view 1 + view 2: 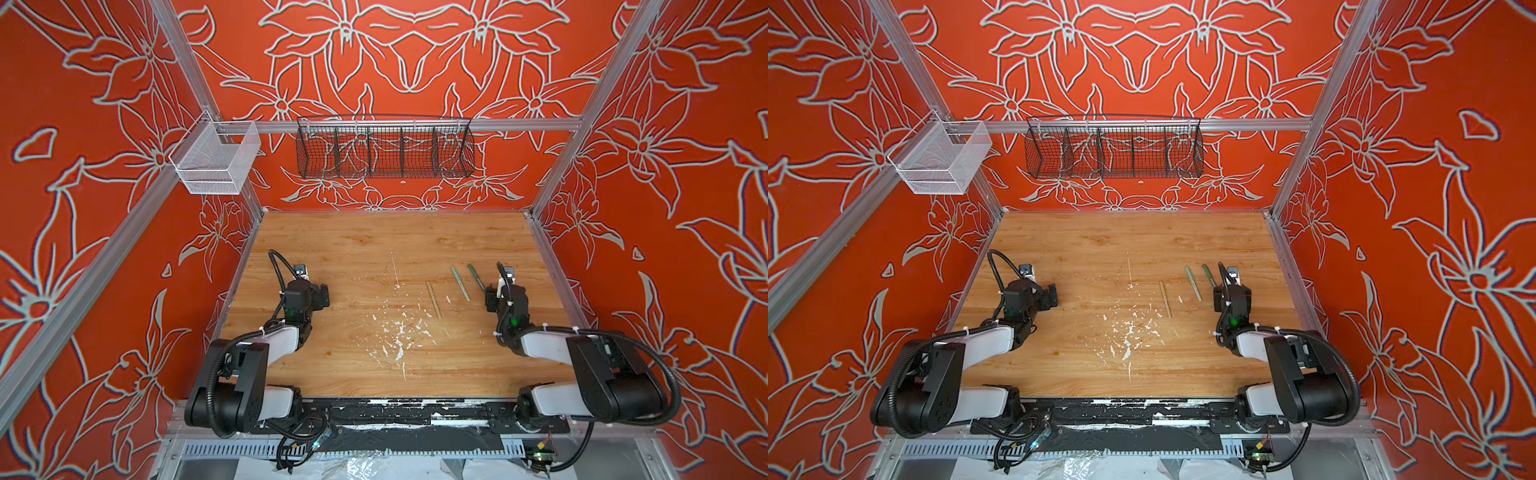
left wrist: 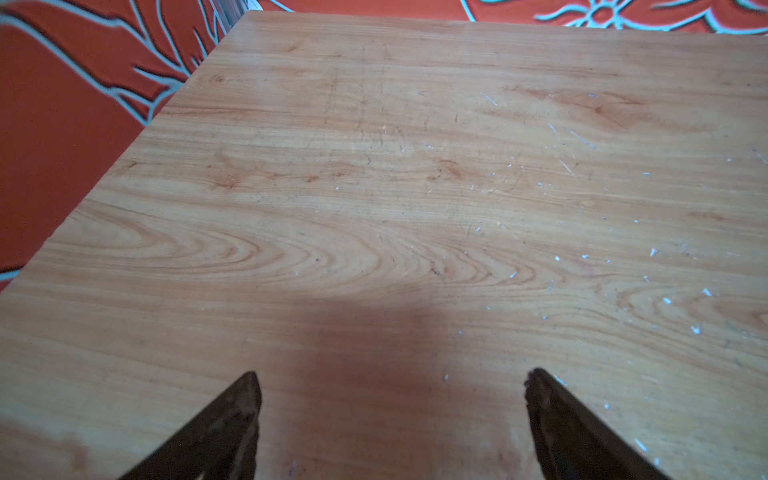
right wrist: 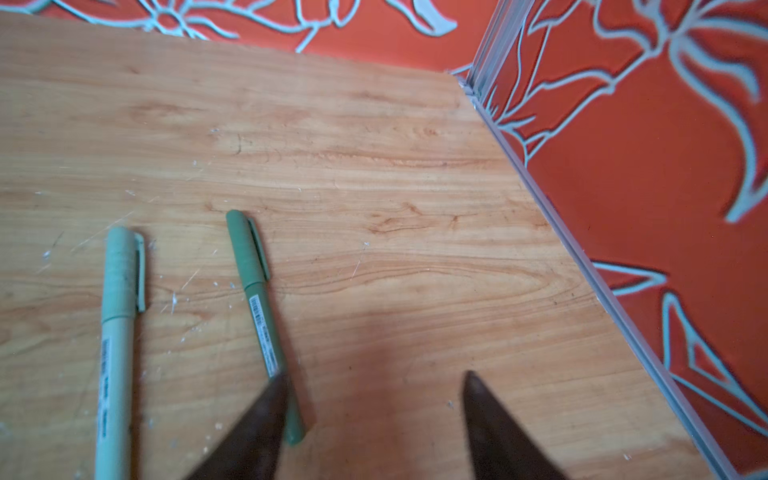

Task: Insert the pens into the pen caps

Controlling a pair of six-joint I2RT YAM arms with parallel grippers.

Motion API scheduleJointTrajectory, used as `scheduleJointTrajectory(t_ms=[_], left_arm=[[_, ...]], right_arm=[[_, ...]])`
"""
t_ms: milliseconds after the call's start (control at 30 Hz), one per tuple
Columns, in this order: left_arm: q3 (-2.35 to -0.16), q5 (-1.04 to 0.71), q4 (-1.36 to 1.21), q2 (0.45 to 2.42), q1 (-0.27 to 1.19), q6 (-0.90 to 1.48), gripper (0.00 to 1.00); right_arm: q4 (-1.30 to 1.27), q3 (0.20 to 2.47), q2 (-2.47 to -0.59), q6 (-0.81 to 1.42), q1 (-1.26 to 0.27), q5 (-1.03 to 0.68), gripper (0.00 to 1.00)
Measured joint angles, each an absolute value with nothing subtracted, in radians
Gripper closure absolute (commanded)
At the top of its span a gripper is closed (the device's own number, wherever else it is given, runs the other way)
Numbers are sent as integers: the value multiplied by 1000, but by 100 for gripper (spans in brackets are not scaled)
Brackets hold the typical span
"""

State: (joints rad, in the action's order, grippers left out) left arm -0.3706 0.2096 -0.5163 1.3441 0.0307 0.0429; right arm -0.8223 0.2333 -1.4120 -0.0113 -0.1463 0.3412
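All three pens lie flat on the tabletop [image 1: 374, 249], right of centre, side by side but not touching. From left to right in both top views:
- beige pen [image 1: 433, 300]
- pale mint pen [image 1: 460, 284]
- dark green pen [image 1: 473, 272]

Long axes are roughly parallel and run from the robot side toward the back wall, with the far ends leaning slightly left. The beige pen sits a bit nearer the robot than the two green ones.

The right wrist view shows both green pens capped. The mint cap [image 3: 120, 274] and the dark green cap [image 3: 247, 249] are seated on the ends that point toward the back wall, clips visible, with the bare barrel ends toward the robot. The beige pen is too small in the top views to tell which end carries a cap.

The right gripper [image 3: 376, 376] has its jaws spread wide with only bare tabletop between them, so it grips nothing. It sits at the near end of the dark green pen, and one finger [image 3: 266, 415] overlaps that pen's barrel in the wrist view. Whether it touches cannot be told.

The left gripper [image 2: 392, 376] also has its jaws wide apart and holds nothing. It is low over bare wood on the left side, well apart from the pens.

White paint flecks [image 1: 399, 332] are scattered mid-tabletop, between the two arms.
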Motion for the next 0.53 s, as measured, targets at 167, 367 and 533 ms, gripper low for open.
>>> scheduleJointTrajectory(t_ms=[167, 367, 533], left_arm=[[-371, 195, -518, 1344, 31, 43, 3], [-371, 186, -517, 1344, 30, 43, 3], [-371, 184, -517, 1344, 30, 43, 3]], right_arm=[[-818, 267, -1430, -19, -109, 272, 3], [-841, 296, -1423, -19, -97, 237, 3], [-835, 296, -1424, -19, -94, 223, 3]])
